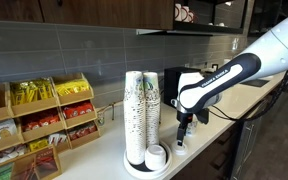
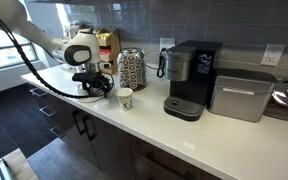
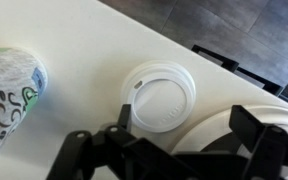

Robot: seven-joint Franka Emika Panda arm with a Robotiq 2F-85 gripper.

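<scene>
My gripper [image 3: 189, 128] is open and empty, pointing down over the white counter [image 3: 84, 40]. A white cup lid [image 3: 161, 97] lies flat on the counter just beyond my fingertips, close to one finger. A patterned paper cup [image 3: 9, 85] stands at the frame's left; it also shows in an exterior view [image 2: 125, 97]. The rim of a white plate [image 3: 234, 120] lies under the other finger. In both exterior views the gripper [image 1: 184, 135] [image 2: 96, 87] hovers low beside the plate.
Tall stacks of patterned cups [image 1: 141, 110] [image 2: 131, 68] stand on the white plate [image 1: 134, 168], with a pile of lids [image 1: 156, 155] in front. A black coffee machine [image 2: 189, 80], a silver appliance [image 2: 242, 95] and a snack rack [image 1: 44, 120] line the counter.
</scene>
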